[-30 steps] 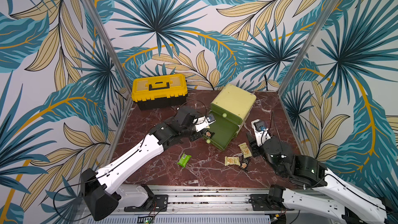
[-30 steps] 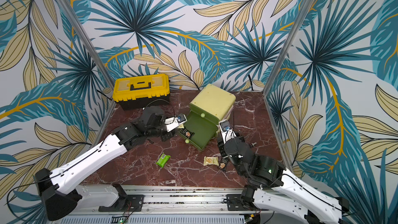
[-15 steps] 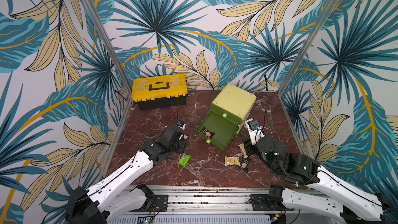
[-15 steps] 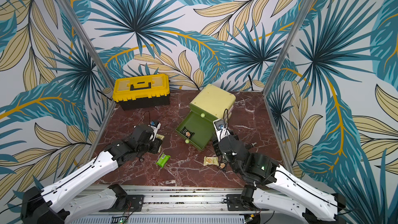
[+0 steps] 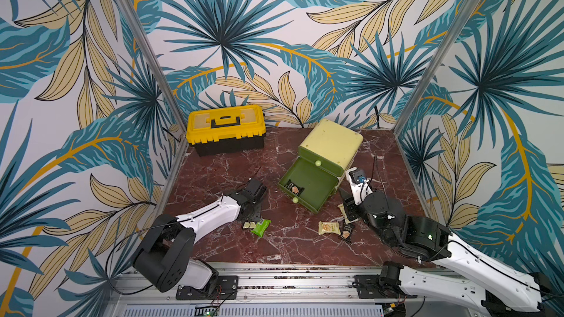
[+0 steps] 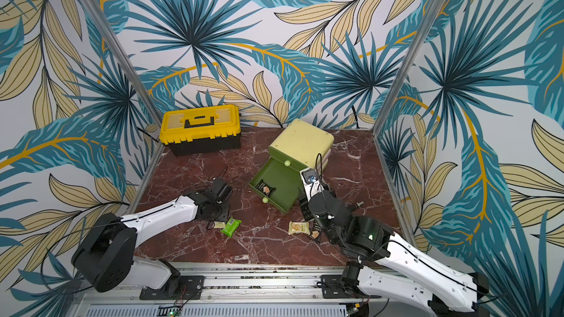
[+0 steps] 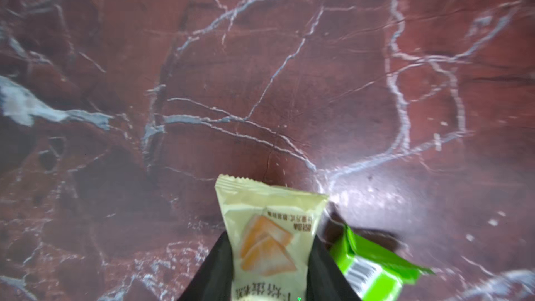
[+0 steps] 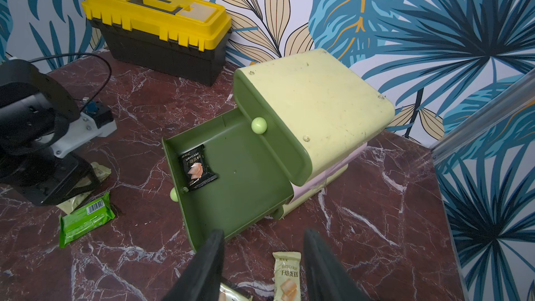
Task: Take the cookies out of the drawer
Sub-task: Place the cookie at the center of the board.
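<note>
The dark green drawer (image 5: 308,189) (image 6: 283,184) (image 8: 240,186) stands pulled out of the pale green cabinet (image 5: 331,144). One black cookie packet (image 5: 293,186) (image 6: 265,188) (image 8: 197,167) lies in it near the front wall. My left gripper (image 5: 254,213) (image 7: 269,244) is low over the table left of the drawer, shut on a pale yellow cookie packet (image 7: 260,207) (image 5: 247,225). A bright green packet (image 5: 261,227) (image 7: 373,267) (image 8: 85,219) lies beside it. My right gripper (image 8: 263,233) (image 5: 346,208) hangs open and holds nothing, by the drawer's front right corner.
More packets lie on the marble under my right gripper: two pale yellow ones (image 5: 329,228) (image 8: 286,276) and a black one (image 5: 346,233). A yellow and black toolbox (image 5: 225,129) stands at the back left. Walls close in the left, back and right sides.
My left arm has pulled back from the drawer to the front left with the pale yellow packet and come down beside the green packet. The right arm shifted slightly.
</note>
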Robot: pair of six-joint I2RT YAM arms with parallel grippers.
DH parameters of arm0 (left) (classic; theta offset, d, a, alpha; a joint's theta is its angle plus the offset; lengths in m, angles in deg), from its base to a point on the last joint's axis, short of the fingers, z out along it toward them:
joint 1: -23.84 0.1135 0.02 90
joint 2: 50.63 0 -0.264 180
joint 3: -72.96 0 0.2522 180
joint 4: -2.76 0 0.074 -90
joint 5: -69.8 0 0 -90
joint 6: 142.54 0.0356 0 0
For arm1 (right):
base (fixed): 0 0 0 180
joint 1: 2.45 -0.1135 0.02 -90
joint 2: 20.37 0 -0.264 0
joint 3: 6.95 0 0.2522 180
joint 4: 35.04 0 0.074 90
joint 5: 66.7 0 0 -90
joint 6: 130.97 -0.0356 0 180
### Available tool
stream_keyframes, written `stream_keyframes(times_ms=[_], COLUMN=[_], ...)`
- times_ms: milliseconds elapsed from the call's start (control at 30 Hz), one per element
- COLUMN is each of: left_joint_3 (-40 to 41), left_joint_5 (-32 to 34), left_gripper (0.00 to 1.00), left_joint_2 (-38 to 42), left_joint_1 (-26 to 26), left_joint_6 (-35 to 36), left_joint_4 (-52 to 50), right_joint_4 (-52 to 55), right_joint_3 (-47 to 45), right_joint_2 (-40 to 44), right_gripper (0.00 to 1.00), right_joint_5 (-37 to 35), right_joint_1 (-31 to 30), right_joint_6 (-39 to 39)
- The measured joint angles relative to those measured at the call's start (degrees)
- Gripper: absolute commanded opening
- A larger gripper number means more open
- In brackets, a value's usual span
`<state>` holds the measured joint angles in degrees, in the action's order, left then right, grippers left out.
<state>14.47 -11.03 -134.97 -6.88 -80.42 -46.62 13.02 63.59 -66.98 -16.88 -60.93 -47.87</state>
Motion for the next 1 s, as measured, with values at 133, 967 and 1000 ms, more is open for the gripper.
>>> stream_keyframes(times_ms=[133, 967, 1000], left_joint_3=[-0.11, 9.46, 11.87], left_joint_5=[-0.17, 3.45, 3.1], left_gripper=[0.54, 0.68, 0.68], left_joint_2=[-1.92, 33.33, 33.68], left_joint_1=[0.35, 0.94, 0.94], left_joint_6=[-0.09, -17.16, -19.74], left_joint_4=[0.22, 27.61, 30.16], right_joint_4=[-0.09, -0.31, -0.28], right_joint_3=[0.0, 6.34, 7.89], right_joint_2=[0.0, -17.7, -19.98], right_gripper=[0.48, 0.52, 0.52], right_joint_5=[0.0, 14.69, 16.37], right_joint_1=[0.0, 1.44, 2.14], right_joint_6=[0.0, 2.21, 2.21])
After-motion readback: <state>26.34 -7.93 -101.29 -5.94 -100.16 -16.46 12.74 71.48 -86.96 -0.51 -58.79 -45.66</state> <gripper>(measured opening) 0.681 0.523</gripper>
